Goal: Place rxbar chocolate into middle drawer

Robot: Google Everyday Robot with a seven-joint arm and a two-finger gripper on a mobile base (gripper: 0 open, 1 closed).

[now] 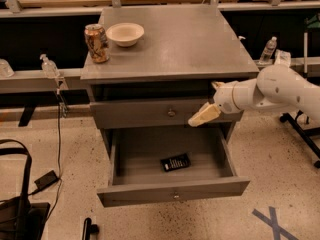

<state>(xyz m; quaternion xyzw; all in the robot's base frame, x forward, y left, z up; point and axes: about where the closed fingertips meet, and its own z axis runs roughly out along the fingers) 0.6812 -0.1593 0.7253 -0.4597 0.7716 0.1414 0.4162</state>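
The rxbar chocolate [175, 162], a small flat dark bar with pale lettering, lies on the floor of the middle drawer [170, 193], a little right of centre. The drawer is pulled out wide, its knob on the front. My gripper [201, 116] with pale tan fingers hangs in front of the shut upper drawer front [150, 113], above and to the right of the bar and clear of it. It holds nothing that I can see. My white arm reaches in from the right.
On the cabinet top [190, 44] stand a patterned drink can [96, 43] and a white bowl [125, 34] at the left. A water bottle [268, 49] stands on the right ledge, a spray bottle [49, 66] on the left. A black bag [20, 204] and cable lie on the floor at left.
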